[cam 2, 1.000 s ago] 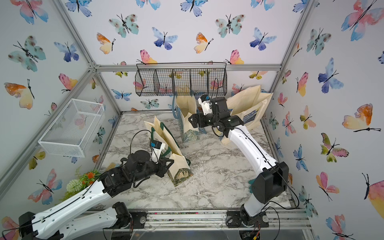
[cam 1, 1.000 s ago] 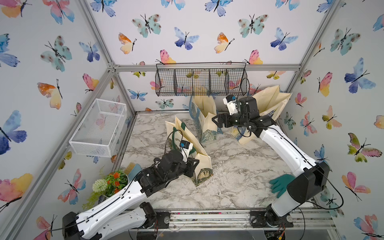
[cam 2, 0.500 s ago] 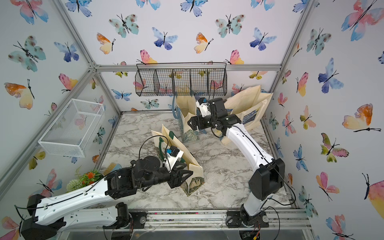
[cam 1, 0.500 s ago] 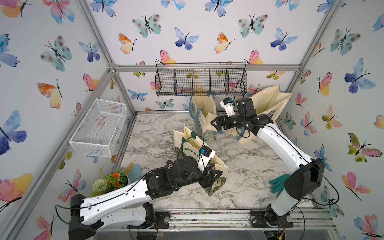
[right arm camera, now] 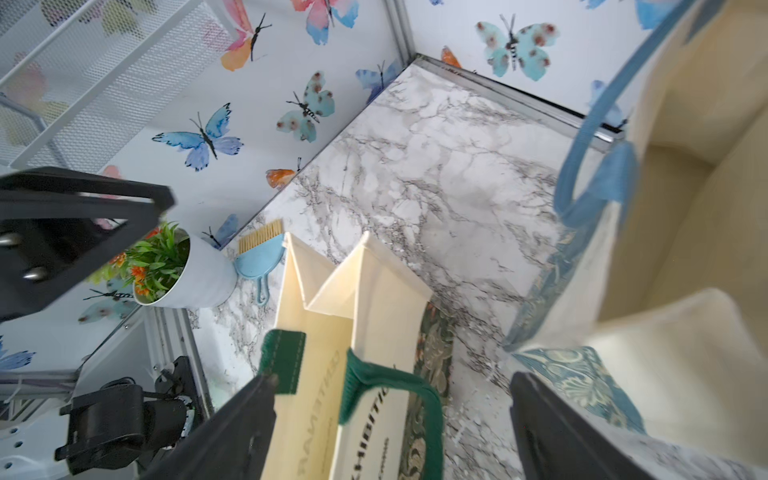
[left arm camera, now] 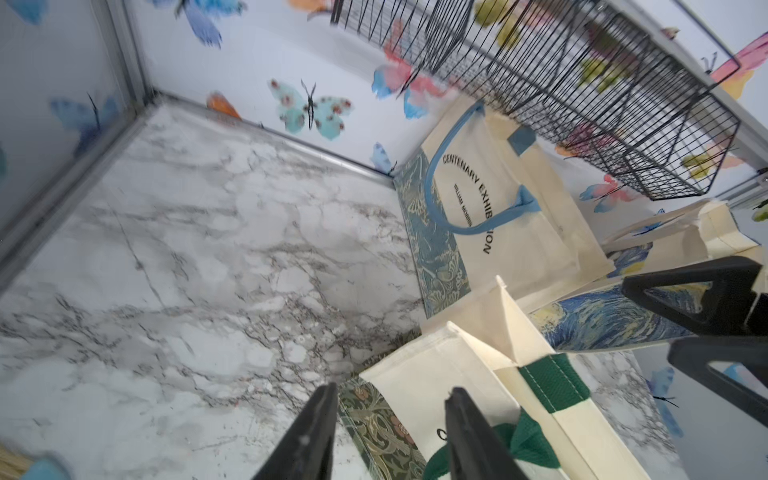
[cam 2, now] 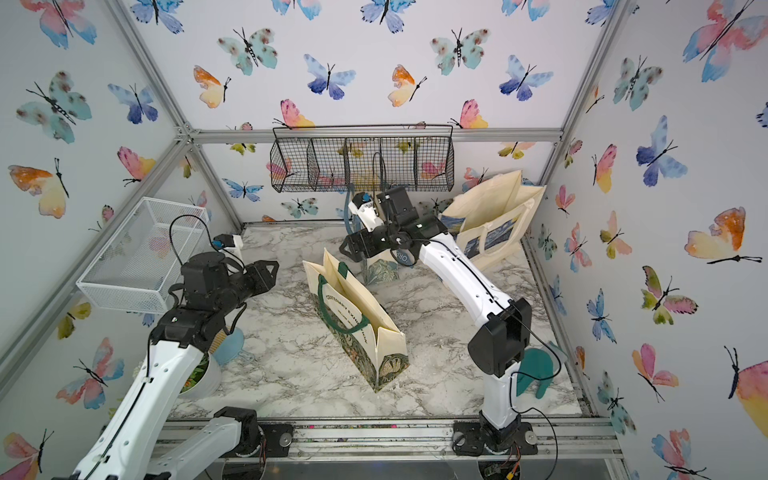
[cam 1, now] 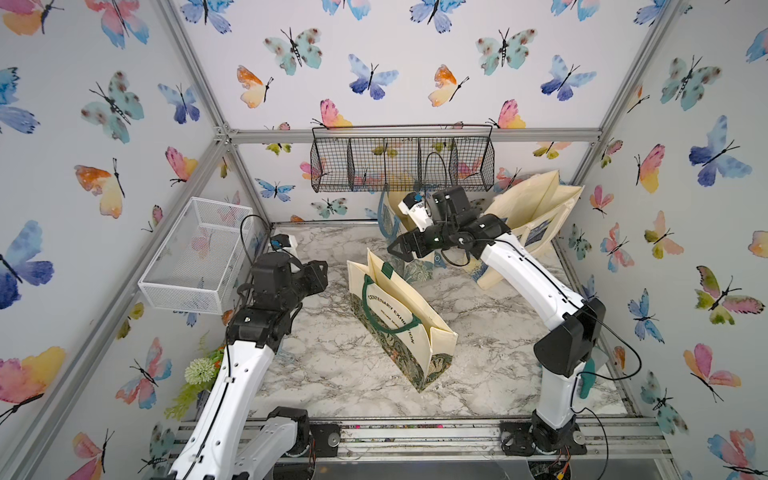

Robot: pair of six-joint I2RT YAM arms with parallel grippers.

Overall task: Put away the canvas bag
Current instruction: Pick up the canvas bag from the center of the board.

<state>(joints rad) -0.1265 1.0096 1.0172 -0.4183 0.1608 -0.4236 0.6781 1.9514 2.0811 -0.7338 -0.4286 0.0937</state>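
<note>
The canvas bag (cam 1: 399, 316) (cam 2: 353, 324), cream with green handles and a dark floral base, stands upright and open on the marble floor, held by nothing. My left gripper (cam 1: 322, 270) (cam 2: 272, 270) hangs open to the left of the bag, a gap away from it. In the left wrist view its jaws (left arm camera: 392, 390) frame the bag's end (left arm camera: 457, 374) without touching it. My right gripper (cam 1: 392, 251) (cam 2: 345, 251) is wide open above the bag's far end. The right wrist view shows the green handle (right arm camera: 386, 382) below the spread gripper (right arm camera: 392, 378).
A blue-handled bag (left arm camera: 498, 216) and a blue-printed bag (cam 1: 536, 212) lean at the back wall under a black wire basket (cam 1: 403, 166). A white wire basket (cam 1: 199, 257) hangs on the left wall. Plant pot (cam 2: 208, 374), blue brush (cam 2: 232, 345), teal glove (cam 2: 536, 370) lie at the sides.
My left gripper has let go of the canvas bag and drawn back to the left. The bag now stands alone mid-floor. My right gripper has moved left toward the bag's far end.
</note>
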